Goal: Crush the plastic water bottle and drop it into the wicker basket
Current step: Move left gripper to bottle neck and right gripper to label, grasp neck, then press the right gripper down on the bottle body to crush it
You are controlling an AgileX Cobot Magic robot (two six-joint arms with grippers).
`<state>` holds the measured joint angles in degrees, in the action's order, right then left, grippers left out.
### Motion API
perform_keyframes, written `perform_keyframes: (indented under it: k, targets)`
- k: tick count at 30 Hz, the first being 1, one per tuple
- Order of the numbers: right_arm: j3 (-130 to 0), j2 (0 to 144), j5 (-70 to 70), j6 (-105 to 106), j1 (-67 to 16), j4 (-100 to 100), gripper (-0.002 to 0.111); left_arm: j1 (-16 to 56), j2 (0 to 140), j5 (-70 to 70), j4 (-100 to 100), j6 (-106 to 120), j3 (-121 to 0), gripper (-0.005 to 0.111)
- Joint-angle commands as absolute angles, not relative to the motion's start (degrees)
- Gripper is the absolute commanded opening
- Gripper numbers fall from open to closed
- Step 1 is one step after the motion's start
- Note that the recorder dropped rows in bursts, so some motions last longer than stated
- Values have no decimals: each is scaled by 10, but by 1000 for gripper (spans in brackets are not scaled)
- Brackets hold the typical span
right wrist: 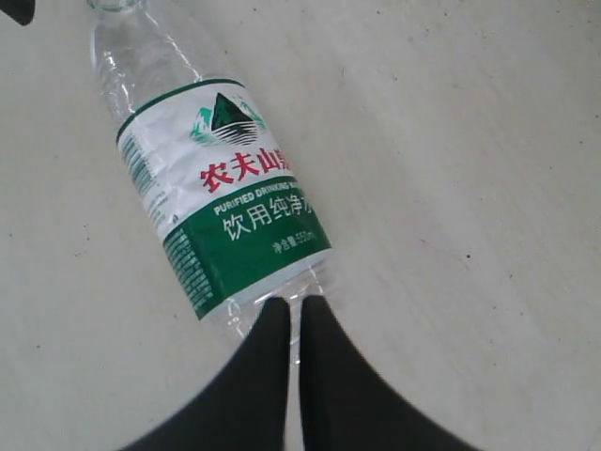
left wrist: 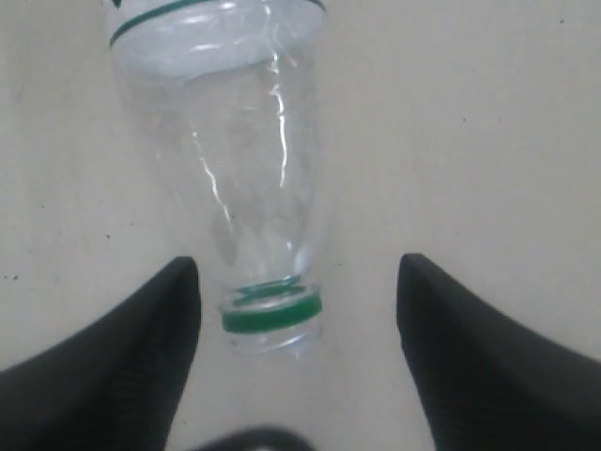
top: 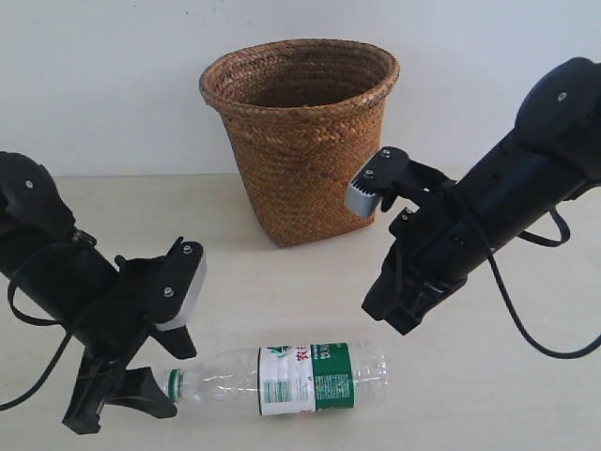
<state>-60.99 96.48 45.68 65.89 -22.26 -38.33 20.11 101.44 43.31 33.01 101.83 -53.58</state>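
Observation:
The plastic water bottle lies on its side on the table near the front edge, with its neck to the left and its base to the right. It is clear, with a green-and-white label and a green neck ring, and looks uncrushed. My left gripper is open, and the bottle's neck lies between its fingers without touching them. My right gripper hovers just above the bottle's base end, its fingers shut together on nothing. The wicker basket stands upright behind, at the back centre.
The table is pale and bare around the bottle. A white wall rises behind the basket. Black cables hang off both arms.

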Motion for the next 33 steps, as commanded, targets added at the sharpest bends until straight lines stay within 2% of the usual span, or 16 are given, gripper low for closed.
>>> perform_keyframes:
  k: [1, 10, 13, 16, 20, 21, 33]
  targets:
    - [-614, 967, 450, 666, -225, -391, 0, 207, 1038, 401, 341, 1007, -533, 58]
    - [-614, 967, 448, 671, -225, -412, 0, 207, 1062, 375, 352, 1025, -533, 57]
    - [-614, 967, 448, 671, -225, -420, 0, 207, 1070, 368, 353, 1025, -533, 52]
    - [-614, 967, 450, 672, -225, -432, 0, 207, 1078, 368, 353, 1025, -533, 36]
    - [-614, 967, 470, 690, -225, -478, 0, 207, 1083, 368, 353, 1034, -533, 7]
    - [-614, 967, 471, 699, -228, -486, 0, 207, 1083, 368, 352, 1034, -533, 5]
    - [-613, 978, 453, 691, -312, -493, 0, 207, 1083, 375, 353, 1008, -533, 4]
